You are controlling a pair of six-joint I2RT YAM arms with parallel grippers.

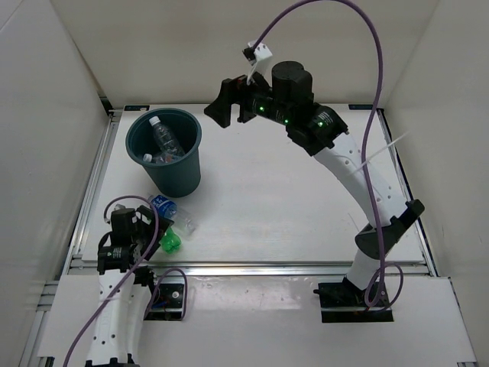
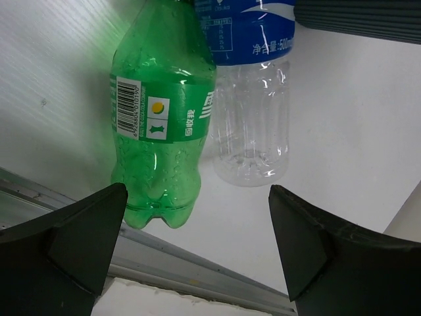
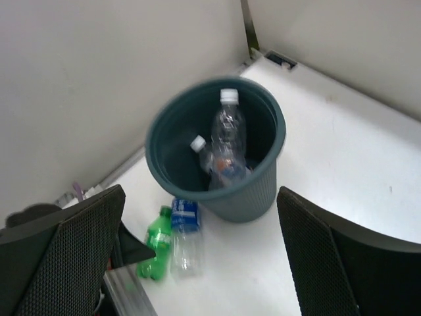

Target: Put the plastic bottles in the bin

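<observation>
Green plastic first: the green bottle [image 2: 161, 131] lies on its side on the table [image 1: 306, 206], lower left of the overhead view. It's right up against the blue-label bottle [image 2: 253, 112], and both have their bases toward the bottom of the left wrist view. Neither one is in the bin [image 1: 182, 177] yet.

The bin stands upright just above that pair, in the upper left of the overhead view. It already holds two clear bottles. The tall clear bottle [image 3: 228, 125] leans with its white cap up near the rim, and the second clear bottle [image 3: 200, 150] sits lower beside it. I can't see anything else in there.

So I'd call it halfway: two in, two to go.

The left fingers [image 2: 72, 243] are spread wide with nothing between them, close to the bases of the two bottles on the table. The right fingers [image 3: 72, 257] are also spread and empty, up at top centre of the overhead view, looking down on the bin.
</observation>
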